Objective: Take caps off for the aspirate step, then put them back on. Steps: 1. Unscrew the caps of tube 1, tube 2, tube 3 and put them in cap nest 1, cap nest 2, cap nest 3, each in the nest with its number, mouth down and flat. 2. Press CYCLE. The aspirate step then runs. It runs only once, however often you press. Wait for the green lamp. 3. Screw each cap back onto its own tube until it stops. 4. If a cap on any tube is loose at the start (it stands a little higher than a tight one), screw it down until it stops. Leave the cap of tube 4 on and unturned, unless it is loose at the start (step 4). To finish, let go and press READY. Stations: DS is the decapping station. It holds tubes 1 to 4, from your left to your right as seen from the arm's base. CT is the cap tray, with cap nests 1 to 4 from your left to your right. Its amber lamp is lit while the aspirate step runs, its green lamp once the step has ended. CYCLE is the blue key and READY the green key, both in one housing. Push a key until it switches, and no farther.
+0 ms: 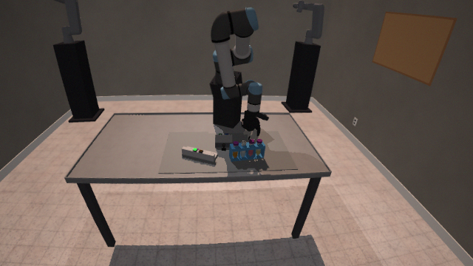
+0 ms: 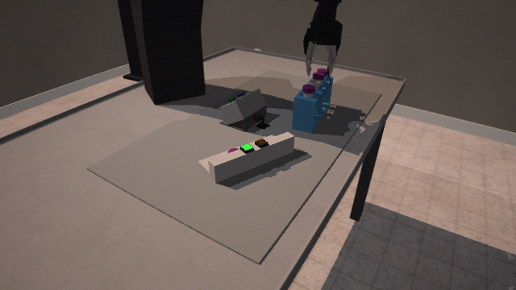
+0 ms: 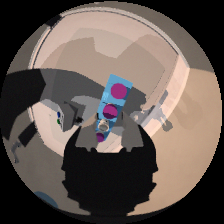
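The blue decapping station (image 1: 247, 154) (image 2: 307, 113) (image 3: 111, 85) stands on the mat. Three of its tubes carry purple caps: tube 1 (image 1: 259, 140) (image 2: 323, 71), tube 2 (image 1: 252, 141) (image 2: 318, 75) (image 3: 110, 110) and tube 4 (image 1: 236, 142) (image 2: 309, 89). Tube 3 (image 1: 244, 142) (image 3: 104, 124) is open. One purple cap (image 2: 233, 151) lies in the white cap tray (image 1: 207, 157) (image 2: 250, 161), whose green lamp (image 1: 194, 149) (image 2: 247, 148) is lit. My gripper (image 1: 254, 134) (image 2: 320, 68) (image 3: 110, 112) is open, its fingers apart just above the caps at the tube 1 and tube 2 end. It holds nothing.
The grey key housing (image 1: 223, 140) (image 2: 243, 109) (image 3: 61, 117) stands between the arm's base and the cap tray. The arm's dark pedestal (image 1: 225, 107) (image 2: 169, 48) rises behind it. The station is near the table's edge (image 2: 389, 105). Two black columns stand behind the table.
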Available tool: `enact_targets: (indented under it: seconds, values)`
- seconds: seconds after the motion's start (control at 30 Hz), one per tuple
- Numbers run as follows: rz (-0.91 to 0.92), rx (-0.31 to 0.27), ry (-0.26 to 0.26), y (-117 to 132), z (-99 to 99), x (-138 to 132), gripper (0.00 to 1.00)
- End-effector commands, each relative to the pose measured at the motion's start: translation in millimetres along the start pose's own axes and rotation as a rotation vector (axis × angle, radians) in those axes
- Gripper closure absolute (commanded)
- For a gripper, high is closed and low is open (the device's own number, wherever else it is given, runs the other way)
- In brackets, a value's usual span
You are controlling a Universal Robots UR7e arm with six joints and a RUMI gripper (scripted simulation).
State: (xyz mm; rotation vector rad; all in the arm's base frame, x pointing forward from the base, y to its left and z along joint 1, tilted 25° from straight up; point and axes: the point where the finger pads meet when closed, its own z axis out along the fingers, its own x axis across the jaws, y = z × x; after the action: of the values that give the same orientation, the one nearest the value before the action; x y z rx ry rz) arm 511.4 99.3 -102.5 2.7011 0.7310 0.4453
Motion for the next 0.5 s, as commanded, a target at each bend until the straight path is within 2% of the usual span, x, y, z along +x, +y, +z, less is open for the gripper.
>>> enact_targets:
  seconds: [0.0,0.47]
  values:
    - [0.005,-0.001,0.001,0.1,1.5,0.4,0.65]
    - [0.005,-0.001,0.001,0.1,5.5,0.4,0.65]
